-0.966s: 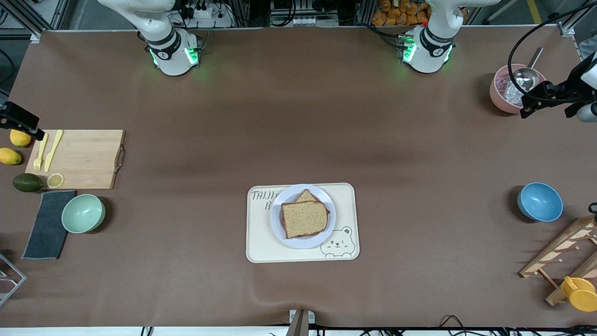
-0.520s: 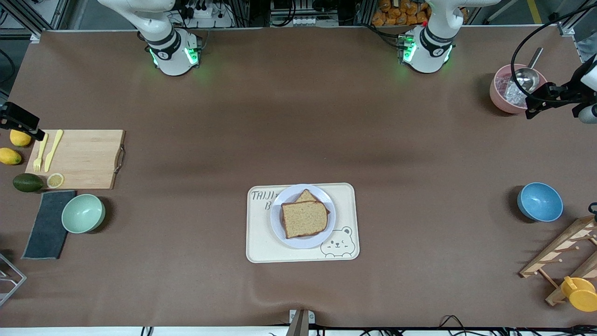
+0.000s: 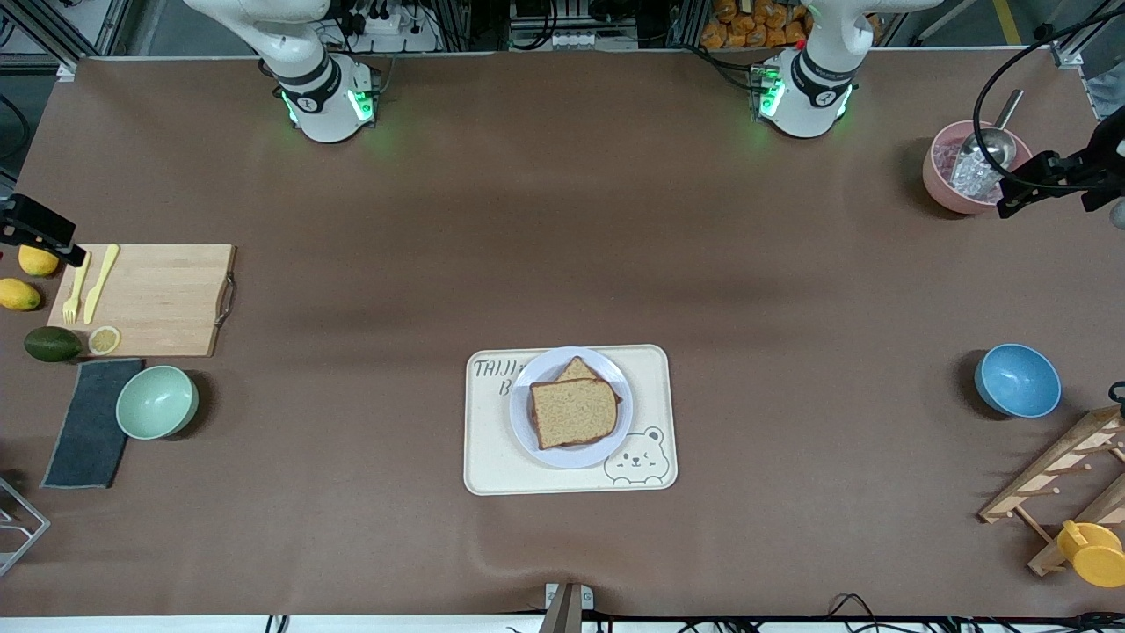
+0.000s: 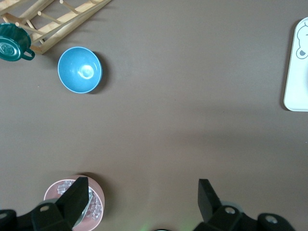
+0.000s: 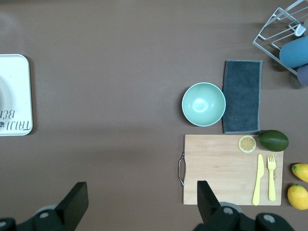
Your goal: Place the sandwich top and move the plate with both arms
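Note:
The sandwich top (image 3: 573, 411), a light-brown bread slice, lies flat on the pale round plate (image 3: 571, 458). The corner of another slice (image 3: 577, 369) peeks out under it. The plate sits on a cream tray with a bear drawing (image 3: 492, 462) in the middle of the table. My left gripper (image 3: 1024, 180) is up in the air over the pink bowl (image 3: 945, 176) at the left arm's end, open and empty (image 4: 140, 199). My right gripper (image 3: 39, 230) is up over the right arm's end near the cutting board (image 3: 158, 299), open and empty (image 5: 140, 199).
A blue bowl (image 3: 1017, 380), a wooden rack (image 3: 1063, 475) and a yellow cup (image 3: 1094, 552) lie at the left arm's end. A green bowl (image 3: 156, 402), a dark cloth (image 3: 88, 422), an avocado (image 3: 51, 344) and lemons (image 3: 19, 294) lie at the right arm's end.
My left gripper has drifted outward toward the left arm's end of the table, still over the pink bowl. The right gripper, the plate and the sandwich have not moved.

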